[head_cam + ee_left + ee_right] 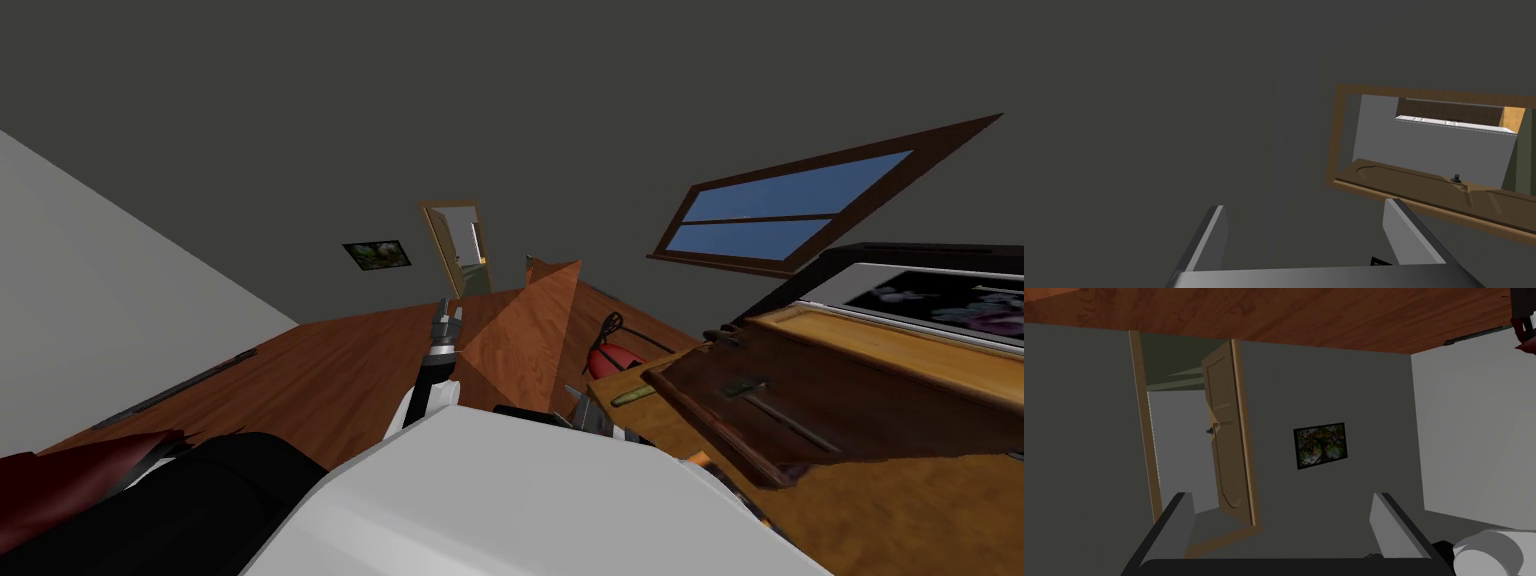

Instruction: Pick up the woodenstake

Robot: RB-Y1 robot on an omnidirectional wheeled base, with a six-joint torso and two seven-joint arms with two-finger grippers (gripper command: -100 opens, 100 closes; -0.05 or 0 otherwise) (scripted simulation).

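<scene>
Head view first. Off to my right there's a wooden surface with a big dark brown board sitting on it at a tilt. What I'm taking for the woodenstake is the slim, pale yellowish stick lying flat on the near corner of that surface. It sits close to the end of the board's long front rail, and there's a red thing with a black loop just past the corner. I can't tell from here which end is the pointy one.

My guess on handling: it's light, stiff and not fragile, so squeezing it shouldn't be a worry. It's thin and lying flat though, so it could roll or skid away if one finger touches before the other. I'd come straight down, straddle it across its narrow width around mid-length so it doesn't tip when lifted, and stay off the tapered end. That rail nearby doesn't leave much room on one side, so I'd keep the fingers lined up crosswise to the stick.

Left wrist view: the left hand is released, with its fingers wide apart and nothing between them. It's aimed off at a wall, nowhere near the surface.

Right wrist view: same deal. The right hand is spread and empty, and also pointed at a wall. It's the one on the stake's side, so I'd use that arm.
</scene>
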